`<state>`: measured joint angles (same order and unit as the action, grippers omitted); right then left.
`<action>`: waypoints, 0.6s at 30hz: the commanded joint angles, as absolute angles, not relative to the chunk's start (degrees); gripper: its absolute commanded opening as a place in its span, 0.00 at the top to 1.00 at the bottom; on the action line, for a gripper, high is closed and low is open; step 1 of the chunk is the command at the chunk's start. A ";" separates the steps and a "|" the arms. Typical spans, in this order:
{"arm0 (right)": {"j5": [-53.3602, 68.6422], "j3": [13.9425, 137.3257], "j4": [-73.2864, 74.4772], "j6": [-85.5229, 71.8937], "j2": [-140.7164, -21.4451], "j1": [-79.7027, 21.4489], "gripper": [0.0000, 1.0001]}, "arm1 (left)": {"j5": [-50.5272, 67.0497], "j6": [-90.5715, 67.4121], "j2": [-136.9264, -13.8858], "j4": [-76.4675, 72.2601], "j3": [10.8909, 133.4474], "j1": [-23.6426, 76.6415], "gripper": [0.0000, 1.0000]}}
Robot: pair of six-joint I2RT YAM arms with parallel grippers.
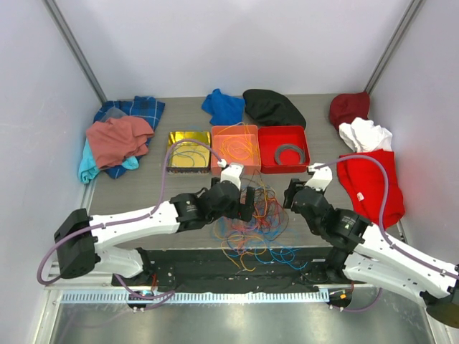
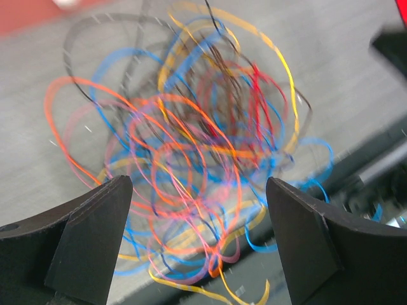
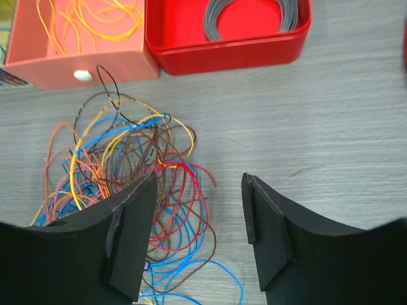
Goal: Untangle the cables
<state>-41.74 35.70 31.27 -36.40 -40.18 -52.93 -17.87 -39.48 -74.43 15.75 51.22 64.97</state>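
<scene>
While both arms reach in toward the middle of the table point(image 1: 143, 197), the cables point(image 1: 252, 223) lie in one loose tangle of orange, yellow, blue, red and dark loops on its grey surface, in front of the orange bin point(image 1: 235, 161), with a few blue and orange strands trailing past the near edge. The left gripper point(image 2: 197, 190) hangs over the heap with its jaws spread wide and nothing clamped between them; its wrist view is blurred, but the loops fill the space below the fingers. The right gripper point(image 3: 198, 184) sits at the tangle's right side, jaws likewise apart and empty, mostly bare table showing in the gap. Some thin orange and yellow strands lie inside the orange bin. Just beside it on the right, a red bin point(image 1: 267, 161) holds a grey coiled ring point(image 1: 291, 153); a gold bin point(image 1: 188, 166) stands on its left.
</scene>
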 commanded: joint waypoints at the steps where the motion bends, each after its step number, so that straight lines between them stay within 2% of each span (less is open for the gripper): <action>1: -40.35 34.11 29.45 -40.25 -40.87 -53.17 0.37 | -25.93 -37.27 -77.25 14.06 56.50 61.71 0.09; 6: -38.94 33.84 27.86 -39.91 -39.29 -53.17 0.38 | -22.24 -35.78 -83.23 14.59 59.94 56.52 0.15; 18: -39.64 33.31 29.62 -38.06 -34.54 -53.17 0.38 | -18.81 -31.38 -94.30 13.80 67.50 56.43 0.21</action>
